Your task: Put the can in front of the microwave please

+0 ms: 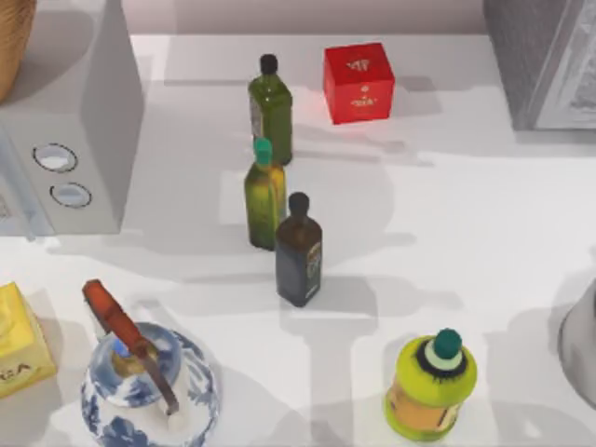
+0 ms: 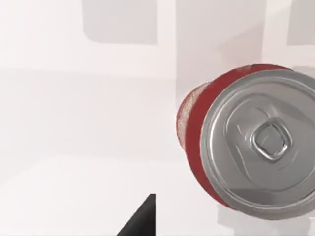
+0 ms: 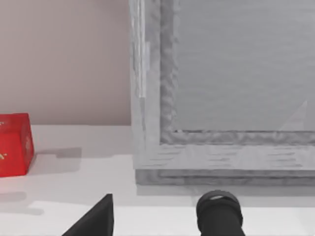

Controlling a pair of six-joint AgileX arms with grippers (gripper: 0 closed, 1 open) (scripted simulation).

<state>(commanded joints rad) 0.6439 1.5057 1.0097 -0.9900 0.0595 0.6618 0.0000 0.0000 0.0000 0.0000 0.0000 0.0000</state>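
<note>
Step in hand, as judged: approach to can (image 2: 256, 142), upright on table (image 2: 74, 147), off-centre beneath left gripper (image 2: 147, 223). Grip state: cannot tell; can apparently not yet held. Next: centre over can, clamp, lift, carry to bare table before microwave (image 1: 65, 121), clear of teapot (image 1: 149, 391). Right arm parked facing grey box (image 1: 545, 65).

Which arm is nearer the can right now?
Left. Its wrist view has the can close up, top facing the camera. The right wrist view faces a grey appliance beside the red box.
</note>
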